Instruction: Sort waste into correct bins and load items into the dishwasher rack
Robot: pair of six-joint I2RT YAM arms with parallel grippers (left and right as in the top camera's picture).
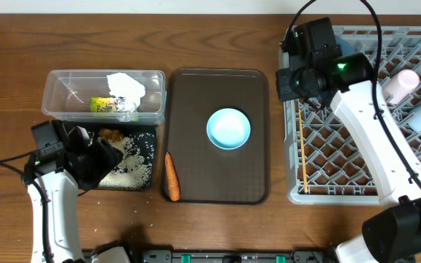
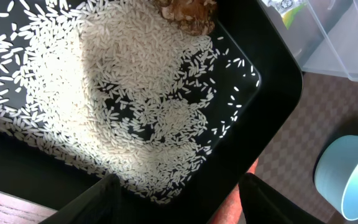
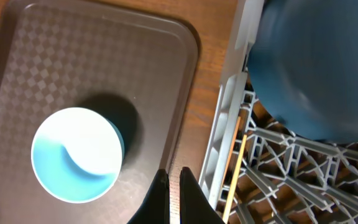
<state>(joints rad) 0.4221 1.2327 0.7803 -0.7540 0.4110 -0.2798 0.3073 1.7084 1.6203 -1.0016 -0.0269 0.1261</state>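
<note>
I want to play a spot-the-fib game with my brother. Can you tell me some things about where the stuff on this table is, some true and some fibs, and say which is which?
1. The napkin is in the clear tub. True.
2. The carrot lies in the rack. False: it lies at the left edge of the brown tray.
3. The pink cup is in the rack. True.
4. The small bowl is in the rack too. False: it sits on the brown tray.
5. The right gripper is wide open. False: its fingers are shut together, holding nothing.
</note>
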